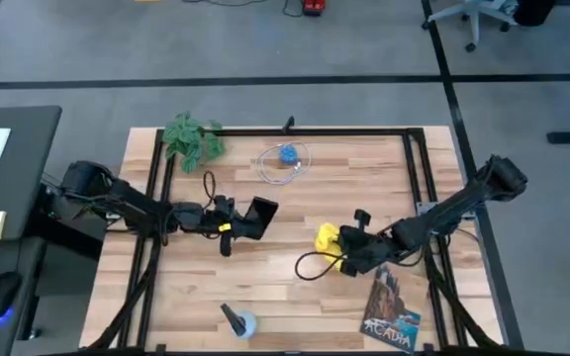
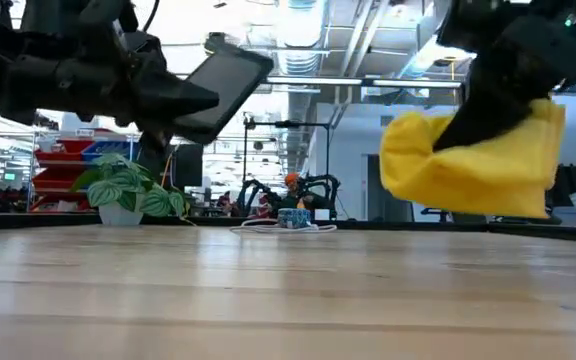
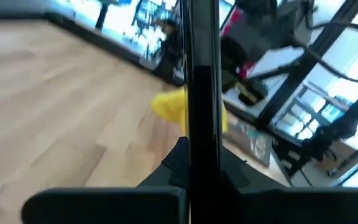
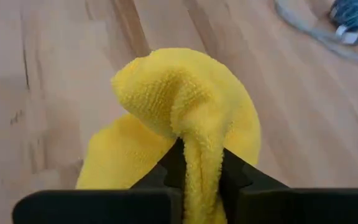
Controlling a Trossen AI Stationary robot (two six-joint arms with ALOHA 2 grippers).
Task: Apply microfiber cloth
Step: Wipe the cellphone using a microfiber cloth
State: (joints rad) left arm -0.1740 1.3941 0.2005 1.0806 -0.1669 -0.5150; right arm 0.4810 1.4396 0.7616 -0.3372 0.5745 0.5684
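the right gripper [image 4: 199, 167] is clamped on a fold of the yellow cloth [image 4: 185, 112], which bunches up between its fingers and hangs clear of the table [image 1: 295, 297] in the low view; seen from above, the cloth sits at about four o'clock from the table's middle, near the book [image 1: 391, 311]; the left gripper [image 1: 228, 227] is at about nine o'clock, gripping the phone [image 1: 255, 220] by its edge and holding it tilted in the air; cloth and phone are apart, not touching; my worry is that the grip on the cloth is only a pinch of one fold, so a hard wipe could drag it loose; pressing too firmly might also twist the phone in the left fingers or knock it out.
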